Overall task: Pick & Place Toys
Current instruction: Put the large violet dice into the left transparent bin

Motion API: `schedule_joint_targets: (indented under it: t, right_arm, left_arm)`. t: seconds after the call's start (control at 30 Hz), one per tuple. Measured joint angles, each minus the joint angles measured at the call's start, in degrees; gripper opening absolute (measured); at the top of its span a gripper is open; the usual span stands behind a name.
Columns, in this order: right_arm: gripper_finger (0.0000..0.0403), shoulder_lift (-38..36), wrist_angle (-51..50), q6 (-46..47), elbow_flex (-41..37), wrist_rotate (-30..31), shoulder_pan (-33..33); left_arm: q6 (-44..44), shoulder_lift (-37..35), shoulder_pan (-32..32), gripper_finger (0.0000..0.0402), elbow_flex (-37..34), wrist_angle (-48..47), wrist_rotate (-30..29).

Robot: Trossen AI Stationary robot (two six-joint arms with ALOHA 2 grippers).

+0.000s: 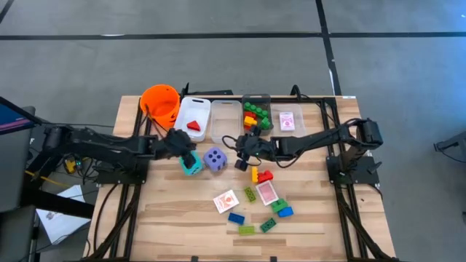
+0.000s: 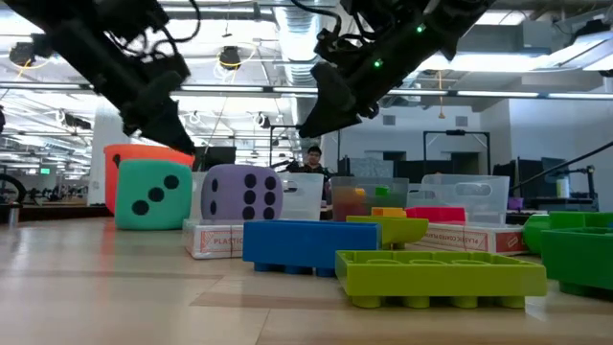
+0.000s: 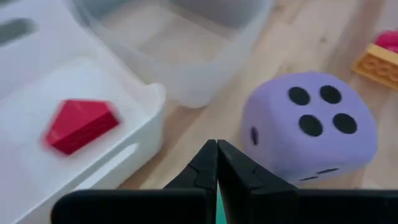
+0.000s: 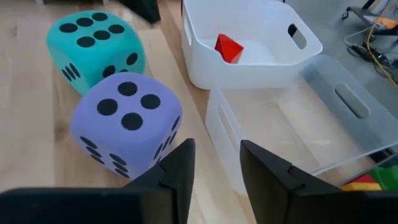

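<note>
The purple die (image 1: pixel 215 159) sat on the wooden table (image 1: pixel 175 218), touching or just beside the teal die (image 1: pixel 192 164), in front of the row of bins. It looked like soft foam: light, squashy, with rounded corners, and probably not slippery. A hold across two opposite flat faces would suit it best, and it would need widely spread fingers, since it was bulky beside the bricks.

The right gripper (image 4: pixel 214 165) hung above the table near the purple die and the clear bin (image 4: pixel 292 134), its fingers partly apart with nothing between them. The left gripper (image 3: pixel 216 163) hovered over the teal die with its fingers pressed together, holding nothing.

A red wedge (image 4: pixel 228 48) already lay in the white bin (image 4: pixel 249 68). Loose bricks (image 1: pixel 262 218) and playing cards (image 1: pixel 226 201) were scattered on the near half of the table.

The slatted wood was flat and looked smooth, so small pieces might slide. Beyond it lay a large open room with a grey floor (image 1: pixel 233 44) and ceiling lights; a person (image 2: pixel 311 161) sat far behind.
</note>
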Motion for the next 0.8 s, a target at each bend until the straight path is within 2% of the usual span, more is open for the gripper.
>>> schedule_joint_targets:
  t: [0.1,0.3,0.43,0.53,0.67,0.8]
  right_arm:
    - [0.0117,0.0,0.26,-0.16,0.0,0.04,-0.02]
    - [0.0118,0.0,0.03,-0.17,0.0,0.04,0.09]
    - [0.0118,0.0,-0.56,-0.18,0.0,0.0,0.21]
    - [0.0118,0.0,-1.91,-0.65,0.0,-1.52,0.48]
    - [0.0118,0.0,-3.91,-1.24,0.0,-5.64,1.29]
    - [0.0118,0.0,-5.17,-1.25,0.0,-7.85,2.66]
  left_arm:
    - [3.96,6.56,2.4,0.0,0.0,8.76,6.33]
    - [4.53,18.79,5.92,0.0,0.12,20.42,12.45]
    - [6.33,24.52,8.28,0.0,0.33,27.99,17.43]
    - [10.06,26.8,8.7,0.0,0.28,33.67,24.88]
    - [12.64,26.92,8.48,0.0,0.16,34.98,33.58]
    - [13.23,25.99,8.44,0.0,-0.07,34.53,35.46]
